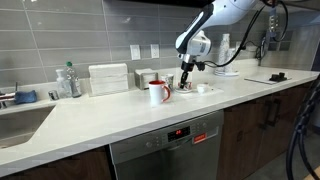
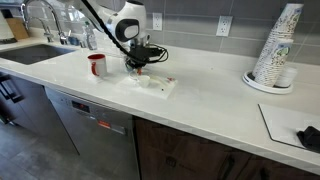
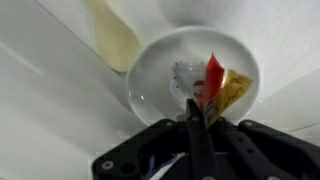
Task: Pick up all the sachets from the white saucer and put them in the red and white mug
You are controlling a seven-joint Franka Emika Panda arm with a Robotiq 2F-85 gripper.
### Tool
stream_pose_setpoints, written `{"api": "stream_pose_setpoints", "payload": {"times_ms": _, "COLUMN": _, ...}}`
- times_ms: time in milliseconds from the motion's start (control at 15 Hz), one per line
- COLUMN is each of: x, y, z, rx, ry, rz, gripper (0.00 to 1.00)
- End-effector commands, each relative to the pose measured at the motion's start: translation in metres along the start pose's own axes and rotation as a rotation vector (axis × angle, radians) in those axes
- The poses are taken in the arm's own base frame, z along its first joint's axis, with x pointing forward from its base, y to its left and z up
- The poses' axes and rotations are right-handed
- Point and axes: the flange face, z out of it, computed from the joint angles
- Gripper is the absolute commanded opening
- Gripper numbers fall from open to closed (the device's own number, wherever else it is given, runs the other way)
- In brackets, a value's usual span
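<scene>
The white saucer fills the wrist view and holds the sachets: a red one, a yellow-brown one and a pale one. My gripper is right over the saucer, its fingers pressed together on the lower end of the red sachet. In both exterior views the gripper hangs low over the saucer. The red and white mug stands upright on the counter close beside the saucer.
A small white cup-like dish sits beside the saucer. A white box and a bottle stand by the wall near the sink. A stack of paper cups stands far along the counter. A pale yellow long object lies beside the saucer.
</scene>
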Motion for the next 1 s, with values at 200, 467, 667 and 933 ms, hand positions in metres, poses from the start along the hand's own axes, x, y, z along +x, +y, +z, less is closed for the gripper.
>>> {"api": "stream_pose_setpoints", "payload": {"times_ms": 200, "x": 0.002, "y": -0.008, "z": -0.051, "rx": 0.044, "ry": -0.035, "rz": 0.017, "gripper": 0.01}}
{"api": "stream_pose_setpoints", "payload": {"times_ms": 467, "x": -0.001, "y": -0.035, "z": -0.104, "rx": 0.124, "ry": -0.064, "rz": -0.025, "gripper": 0.01}}
{"api": "stream_pose_setpoints", "payload": {"times_ms": 667, "x": 0.004, "y": -0.069, "z": -0.134, "rx": 0.221, "ry": -0.069, "rz": -0.077, "gripper": 0.01}}
{"api": "stream_pose_setpoints", "payload": {"times_ms": 933, "x": 0.014, "y": -0.117, "z": -0.154, "rx": 0.350, "ry": -0.048, "rz": -0.121, "gripper": 0.01}}
